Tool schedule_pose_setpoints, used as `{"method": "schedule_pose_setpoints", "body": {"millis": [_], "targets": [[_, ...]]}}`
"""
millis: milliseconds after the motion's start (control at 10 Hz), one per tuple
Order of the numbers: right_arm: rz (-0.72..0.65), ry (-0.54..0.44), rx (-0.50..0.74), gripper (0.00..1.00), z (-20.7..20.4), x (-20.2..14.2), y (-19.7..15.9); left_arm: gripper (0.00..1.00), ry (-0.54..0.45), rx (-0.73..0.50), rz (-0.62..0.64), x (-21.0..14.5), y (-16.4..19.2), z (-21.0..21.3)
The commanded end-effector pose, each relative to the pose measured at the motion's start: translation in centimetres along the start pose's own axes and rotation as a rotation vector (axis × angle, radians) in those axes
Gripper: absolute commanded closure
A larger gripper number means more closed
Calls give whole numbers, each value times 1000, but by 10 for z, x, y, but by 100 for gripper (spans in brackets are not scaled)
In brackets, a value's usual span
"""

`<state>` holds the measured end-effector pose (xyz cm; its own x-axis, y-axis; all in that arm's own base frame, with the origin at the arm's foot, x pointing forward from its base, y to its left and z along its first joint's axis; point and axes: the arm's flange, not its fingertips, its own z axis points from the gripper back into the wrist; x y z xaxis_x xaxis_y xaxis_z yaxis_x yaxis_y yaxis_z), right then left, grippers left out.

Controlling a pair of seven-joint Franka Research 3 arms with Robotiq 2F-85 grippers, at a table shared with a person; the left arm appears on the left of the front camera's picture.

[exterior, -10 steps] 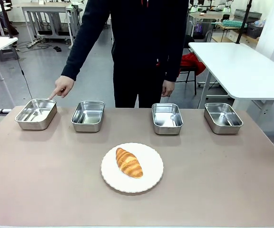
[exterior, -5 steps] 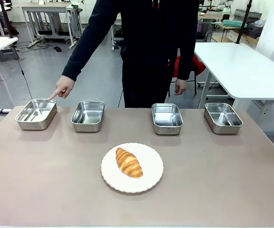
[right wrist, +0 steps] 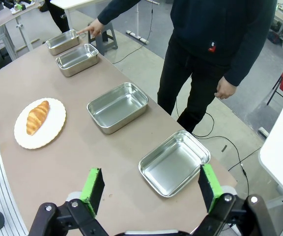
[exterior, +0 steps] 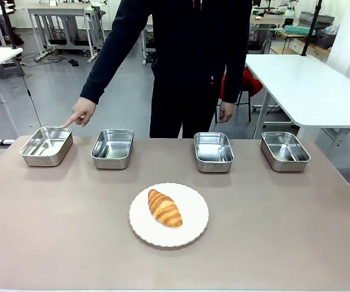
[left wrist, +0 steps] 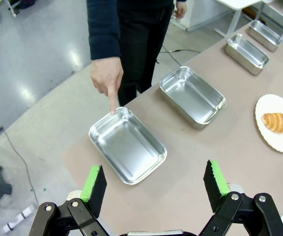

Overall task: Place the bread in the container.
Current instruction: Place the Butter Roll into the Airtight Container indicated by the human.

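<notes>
Bread (exterior: pixel 164 208) lies on plate (exterior: pixel 194 230), near middle of tabletop (exterior: pixel 284 231), nothing touching it. Robot's left hand (left wrist: pixel 155 182) and right hand (right wrist: pixel 150 188) are both spread wide and empty, each up high over its own end of the tabletop. Beyond the plate, four steel pans in a row. The person's finger (exterior: pixel 70 120) points at the leftmost, so I take that one as the container (exterior: pixel 43 159) (empty). Step in hand: pick up bread. The left hand looks best, being on the container's side. Come down across the thick middle, close gently to avoid crushing, and lift clear of the plate rim before crossing.
</notes>
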<state>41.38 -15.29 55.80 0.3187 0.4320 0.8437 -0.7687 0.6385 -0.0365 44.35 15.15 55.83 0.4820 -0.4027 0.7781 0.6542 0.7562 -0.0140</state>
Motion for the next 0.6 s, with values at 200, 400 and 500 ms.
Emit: {"method": "schedule_pose_setpoints", "body": {"millis": [200,400,500], "targets": [[4,-3,1,0,0,1,1,0,152,63,129,77,-108,-60],[4,-3,1,0,0,1,1,0,275,40,317,98,-151,-119],[4,-3,1,0,0,1,1,0,361,40,423,106,-179,-163]]}}
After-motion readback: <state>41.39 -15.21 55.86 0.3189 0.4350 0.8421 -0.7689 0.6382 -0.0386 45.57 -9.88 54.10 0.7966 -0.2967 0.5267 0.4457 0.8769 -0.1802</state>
